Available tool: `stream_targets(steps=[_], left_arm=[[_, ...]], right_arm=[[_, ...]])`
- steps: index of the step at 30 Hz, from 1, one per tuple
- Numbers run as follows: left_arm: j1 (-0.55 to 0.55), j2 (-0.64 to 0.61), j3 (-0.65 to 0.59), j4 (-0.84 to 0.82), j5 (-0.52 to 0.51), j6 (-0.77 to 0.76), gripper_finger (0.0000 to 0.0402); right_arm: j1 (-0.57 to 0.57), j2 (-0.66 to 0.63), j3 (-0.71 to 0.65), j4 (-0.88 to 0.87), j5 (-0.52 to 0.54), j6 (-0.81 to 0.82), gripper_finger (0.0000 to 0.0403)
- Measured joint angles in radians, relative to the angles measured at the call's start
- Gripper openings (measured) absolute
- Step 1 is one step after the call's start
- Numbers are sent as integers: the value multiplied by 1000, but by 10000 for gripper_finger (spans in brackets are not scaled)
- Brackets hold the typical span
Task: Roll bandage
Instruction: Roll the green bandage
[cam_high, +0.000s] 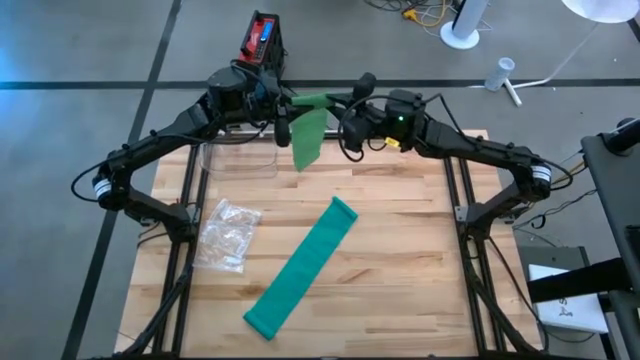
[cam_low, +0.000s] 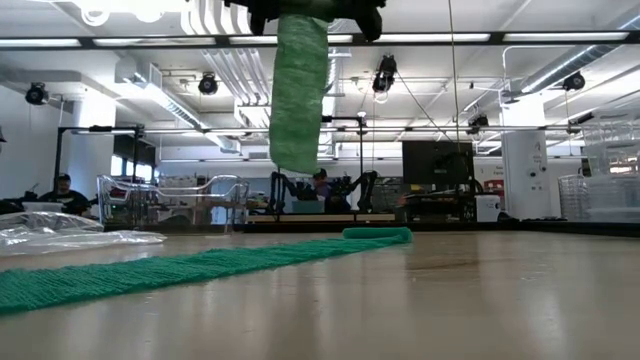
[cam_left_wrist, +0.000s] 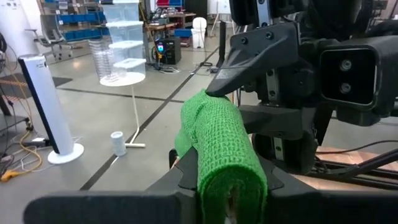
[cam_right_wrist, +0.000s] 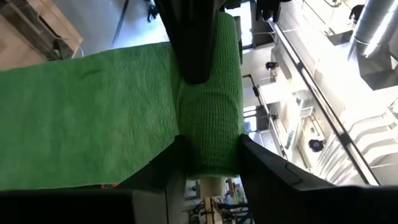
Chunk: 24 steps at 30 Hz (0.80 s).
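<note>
A bright green bandage roll (cam_high: 312, 100) hangs high over the table's far middle, between both grippers. Its loose tail (cam_high: 308, 140) hangs straight down, clear of the table, and shows in the low view as the tail (cam_low: 298, 90). My left gripper (cam_high: 287, 104) reaches in from the left and is shut on the roll (cam_left_wrist: 221, 143). My right gripper (cam_high: 345, 106) reaches in from the right and is part open around the roll's other end. A second, teal bandage (cam_high: 300, 268) lies flat and unrolled on the wooden table. My left gripper pinches the roll's near end (cam_left_wrist: 229, 177) between its two fingers. It comes level from the table's left, fingers lying along the roll. The roll is level and clear of the table. My right gripper has the roll's other end (cam_right_wrist: 211, 140) between its two fingers (cam_right_wrist: 166, 163), which lie at its two sides. It comes level from the table's right, fingers along the roll. The unrolled tail (cam_right_wrist: 81, 118) spreads off one side and hangs slack.
A crumpled clear plastic bag (cam_high: 228, 235) lies at the table's left. A clear container (cam_high: 240, 158) stands at the far left under the left arm. The teal bandage (cam_low: 200, 265) runs slantwise from the middle to the near edge.
</note>
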Motion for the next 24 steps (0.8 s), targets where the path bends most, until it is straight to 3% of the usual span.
stream_targets(steps=[13,24], left_arm=[[-1,-5,3,29,-4,3,50],[-1,-19,3,46,-4,9,50]], right_arm=[[44,7,-3,47,-136,56,126],[37,-1,-2,-33,94,53,74]])
